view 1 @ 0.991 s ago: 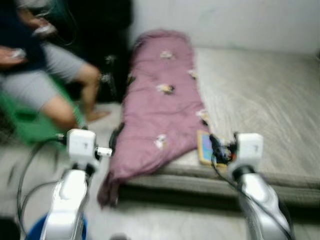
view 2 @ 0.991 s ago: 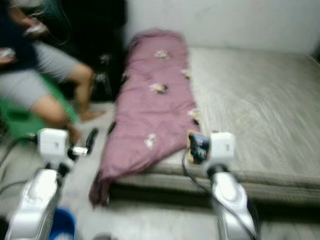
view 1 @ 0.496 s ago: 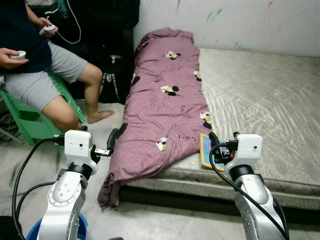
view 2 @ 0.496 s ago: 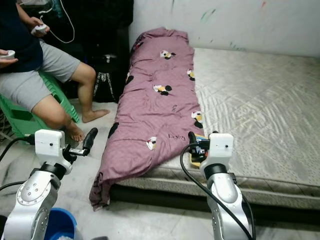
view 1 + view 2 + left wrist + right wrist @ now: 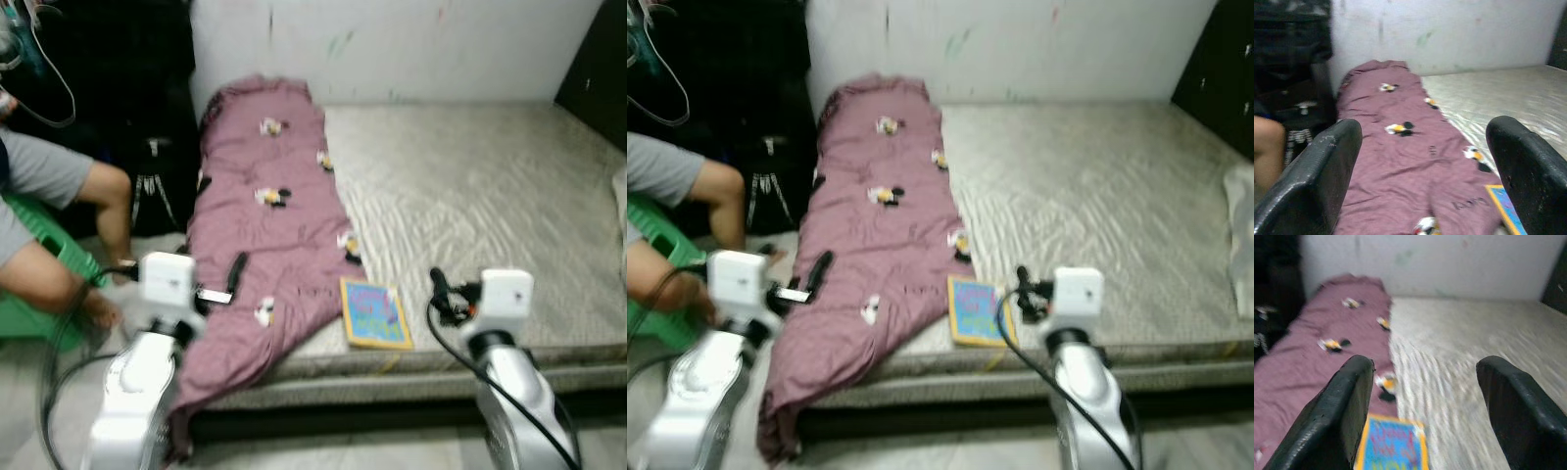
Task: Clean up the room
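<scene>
Fingers of both tools are standing spread and gripping nothing: the left tool (image 5: 235, 277) is hovering over the blanket (image 5: 257, 225), the right tool (image 5: 438, 287) over the mattress (image 5: 470, 186) edge. Between them a book (image 5: 373, 313) is lying flat beside the blanket, blue with a yellow border, long axis running toward the wall. A person's leg (image 5: 103, 201) is showing left.

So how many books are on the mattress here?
1. The book lies flat near the front edge of the mattress, beside the purple blanket and just ahead of the right gripper. The blanket could be hiding others.
</scene>
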### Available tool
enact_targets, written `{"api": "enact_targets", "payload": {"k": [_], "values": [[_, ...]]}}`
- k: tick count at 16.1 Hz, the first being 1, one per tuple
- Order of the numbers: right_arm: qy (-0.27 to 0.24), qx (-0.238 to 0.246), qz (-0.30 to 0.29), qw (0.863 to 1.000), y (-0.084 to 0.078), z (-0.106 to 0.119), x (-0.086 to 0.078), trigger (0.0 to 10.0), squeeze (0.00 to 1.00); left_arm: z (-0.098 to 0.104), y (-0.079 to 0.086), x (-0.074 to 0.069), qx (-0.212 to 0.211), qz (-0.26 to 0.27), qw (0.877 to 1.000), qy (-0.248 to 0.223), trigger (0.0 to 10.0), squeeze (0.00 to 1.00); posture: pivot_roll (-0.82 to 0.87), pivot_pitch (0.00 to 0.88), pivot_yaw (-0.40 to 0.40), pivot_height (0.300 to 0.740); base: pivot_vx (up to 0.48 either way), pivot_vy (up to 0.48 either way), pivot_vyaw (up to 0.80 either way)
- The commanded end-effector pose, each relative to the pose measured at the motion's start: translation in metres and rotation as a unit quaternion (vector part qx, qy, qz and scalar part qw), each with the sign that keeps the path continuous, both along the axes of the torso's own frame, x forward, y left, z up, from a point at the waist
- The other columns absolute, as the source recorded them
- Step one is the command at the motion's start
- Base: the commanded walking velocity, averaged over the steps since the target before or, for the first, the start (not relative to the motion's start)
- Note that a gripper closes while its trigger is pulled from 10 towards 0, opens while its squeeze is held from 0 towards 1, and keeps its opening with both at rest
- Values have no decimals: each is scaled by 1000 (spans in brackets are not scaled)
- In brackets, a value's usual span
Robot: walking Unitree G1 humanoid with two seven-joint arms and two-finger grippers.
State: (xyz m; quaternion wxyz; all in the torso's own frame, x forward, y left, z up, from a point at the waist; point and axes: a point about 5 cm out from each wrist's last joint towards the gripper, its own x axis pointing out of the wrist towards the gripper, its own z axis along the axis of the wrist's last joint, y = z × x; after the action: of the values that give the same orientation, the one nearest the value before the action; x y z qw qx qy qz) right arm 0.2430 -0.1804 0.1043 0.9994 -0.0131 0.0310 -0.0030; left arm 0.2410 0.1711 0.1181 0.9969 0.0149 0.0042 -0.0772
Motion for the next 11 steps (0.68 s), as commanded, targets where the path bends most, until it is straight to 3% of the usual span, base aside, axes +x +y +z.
{"api": "enact_targets", "payload": {"k": [1,7,11], "values": [[-6,5,10,1000,8,3,2,10000,0,-1,6,-1,5,8,1000,8,10000,0,-51,0,-47,740,262,0,0],[-9,-1,20,1000,10,3,4,10000,0,-2,7,0,11,17,1000,11,10000,0,-45,0,-47,740,0,0,0],[-10,-5,23,1000,10,3,6,10000,0,-2,5,2,17,21,1000,8,10000,0,-45,0,-51,740,0,0,722]]}}
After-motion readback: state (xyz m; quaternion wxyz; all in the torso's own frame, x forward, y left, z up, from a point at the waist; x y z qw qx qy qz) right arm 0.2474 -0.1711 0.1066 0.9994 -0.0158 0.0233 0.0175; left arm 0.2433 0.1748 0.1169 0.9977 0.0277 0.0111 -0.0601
